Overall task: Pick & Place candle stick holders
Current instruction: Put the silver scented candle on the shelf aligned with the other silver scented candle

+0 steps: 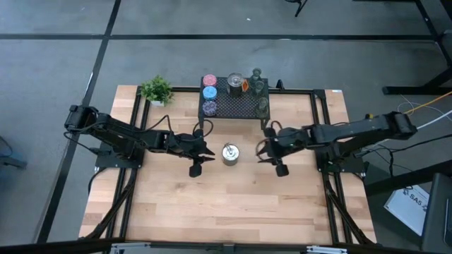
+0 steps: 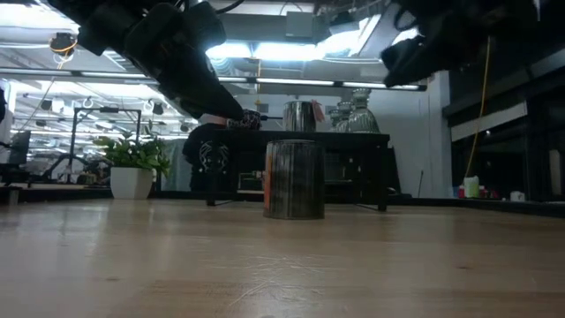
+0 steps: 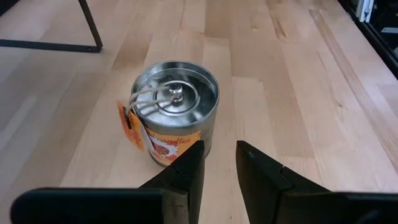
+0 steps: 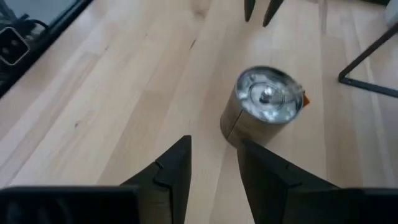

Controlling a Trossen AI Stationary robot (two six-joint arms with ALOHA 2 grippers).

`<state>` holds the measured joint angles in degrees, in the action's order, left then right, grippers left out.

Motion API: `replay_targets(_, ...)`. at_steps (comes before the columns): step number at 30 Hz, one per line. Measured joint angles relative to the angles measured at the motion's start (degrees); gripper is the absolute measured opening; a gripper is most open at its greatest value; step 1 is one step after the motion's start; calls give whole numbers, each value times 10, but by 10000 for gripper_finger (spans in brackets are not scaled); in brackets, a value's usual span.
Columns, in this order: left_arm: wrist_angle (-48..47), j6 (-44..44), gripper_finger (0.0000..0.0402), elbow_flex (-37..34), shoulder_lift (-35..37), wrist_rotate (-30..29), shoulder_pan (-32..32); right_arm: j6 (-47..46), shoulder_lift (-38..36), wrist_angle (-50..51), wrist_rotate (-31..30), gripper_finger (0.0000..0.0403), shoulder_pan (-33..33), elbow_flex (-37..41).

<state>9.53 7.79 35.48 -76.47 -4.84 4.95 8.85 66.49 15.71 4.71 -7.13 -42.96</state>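
So: step looked like pick-up of silver-and-orange holder (image 1: 230,153) on table (image 1: 233,204) | left pincer (image 1: 201,156) and right pincer (image 1: 272,156) flanked it, parted, empty | next needed one closing around it

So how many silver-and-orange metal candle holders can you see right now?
2. One silver-and-orange metal candle holder stands on the wooden table between the two grippers; the other silver-and-orange holder sits on the black mesh stand. None appears hidden.
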Motion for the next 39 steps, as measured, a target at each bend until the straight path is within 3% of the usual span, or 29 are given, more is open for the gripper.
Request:
replay_targets(7,35,-38,86,6,0,58,0,-35,-80,-157,0,132,-9,133)
replay_targets(14,-25,-53,87,55,0,60,0,-42,-111,-263,-18,132,-22,205)
replay_targets(19,-51,-74,89,78,0,20,0,-57,-125,-278,-47,132,-33,230)
replay_targets(34,-41,-76,134,85,-1,-30,-3,-69,-187,-562,-30,132,-37,418)
replay_targets(39,-67,-71,135,117,-32,-28,-6,-67,-219,-532,-24,132,-32,424)
